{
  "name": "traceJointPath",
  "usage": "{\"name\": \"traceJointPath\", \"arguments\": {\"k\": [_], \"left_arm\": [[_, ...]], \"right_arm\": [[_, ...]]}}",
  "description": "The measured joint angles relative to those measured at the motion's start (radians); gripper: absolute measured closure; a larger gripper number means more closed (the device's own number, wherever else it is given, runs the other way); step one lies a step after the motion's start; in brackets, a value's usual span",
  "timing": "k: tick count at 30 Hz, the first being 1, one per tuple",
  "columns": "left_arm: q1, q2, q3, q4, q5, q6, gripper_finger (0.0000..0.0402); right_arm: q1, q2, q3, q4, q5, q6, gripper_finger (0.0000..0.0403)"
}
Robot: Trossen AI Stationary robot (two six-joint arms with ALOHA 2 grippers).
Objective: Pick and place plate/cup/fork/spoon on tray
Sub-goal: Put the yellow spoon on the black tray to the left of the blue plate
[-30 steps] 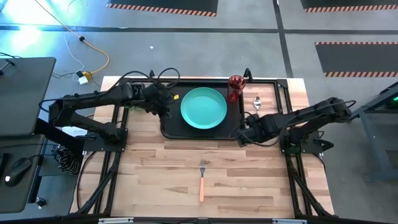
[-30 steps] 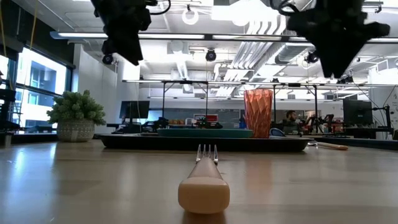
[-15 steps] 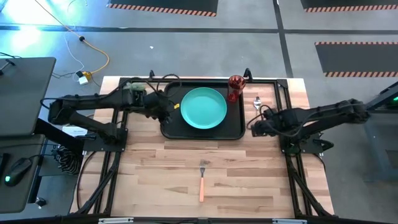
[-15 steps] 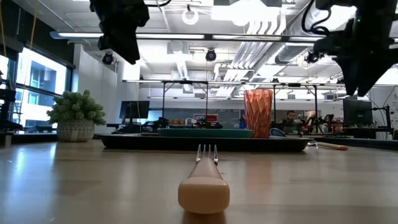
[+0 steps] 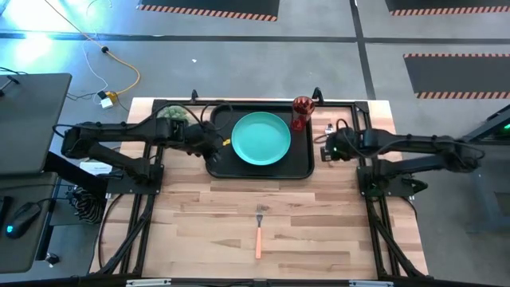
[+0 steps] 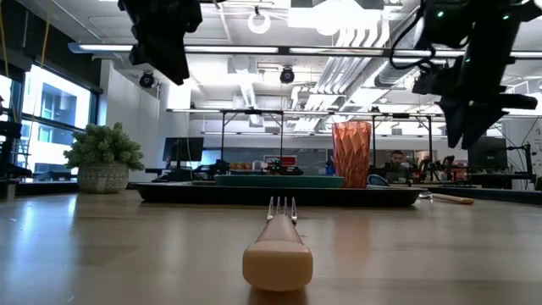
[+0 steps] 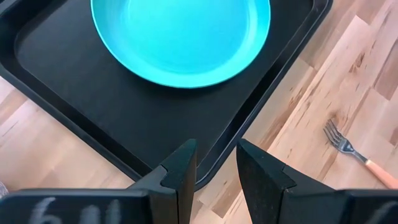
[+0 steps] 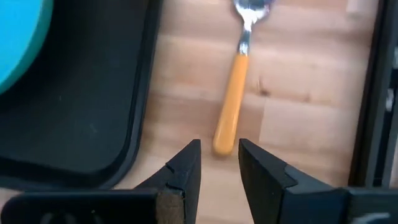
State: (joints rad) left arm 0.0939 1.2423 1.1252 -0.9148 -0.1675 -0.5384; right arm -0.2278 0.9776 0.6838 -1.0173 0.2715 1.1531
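Observation:
The black tray (image 5: 217,163) lies at the table's far middle. On it rest the turquoise plate (image 5: 260,138) and, in its far right corner, the upright dark-red cup (image 5: 302,112). The spoon (image 8: 233,106) lies flat on the wood just right of the tray, bowl toward the far edge. The fork (image 5: 258,231) lies flat near the front edge, tines pointing at the tray. My left gripper (image 7: 214,168) hangs open above the tray's left near part. My right gripper (image 8: 219,162) hangs open above the spoon's handle end, clear of it.
Black frame rails (image 5: 362,119) run along the table's far and right sides, close to the spoon. Bare wood (image 5: 319,215) spreads between the tray and the front edge, around the fork. A potted plant (image 6: 103,157) stands on the table's far left part.
My right gripper has swung from the tray's near right corner toward the far and right edges, sinking and rolling, and now hangs over the spoon. My left gripper has drifted a little toward the near edge over the tray. Nothing on the table has moved.

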Motion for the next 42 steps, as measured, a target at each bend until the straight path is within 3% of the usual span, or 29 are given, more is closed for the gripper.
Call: {"name": "traceJointPath", "arguments": {"k": [6,16,22,27,42], "left_arm": [[-0.009,0.000,0.000,0.000,0.000,-0.001,0.0296],[-0.009,0.000,0.000,0.000,-0.004,0.000,0.0296],[-0.010,0.000,0.000,0.000,-0.012,0.008,0.0296],[-0.010,0.000,0.000,0.000,-0.026,0.008,0.0296],[-0.010,0.000,0.000,-0.001,-0.027,0.017,0.0296]], "right_arm": [[-0.139,0.027,0.000,0.081,-0.068,-0.166,0.0304],[-0.270,0.070,0.000,0.139,-0.135,-0.284,0.0293],[-0.301,0.071,0.000,0.142,-0.174,-0.325,0.0292],[-0.329,0.083,0.000,0.144,-0.126,-0.319,0.0292],[-0.326,0.303,0.000,0.147,-0.152,-0.301,0.0292]]}}
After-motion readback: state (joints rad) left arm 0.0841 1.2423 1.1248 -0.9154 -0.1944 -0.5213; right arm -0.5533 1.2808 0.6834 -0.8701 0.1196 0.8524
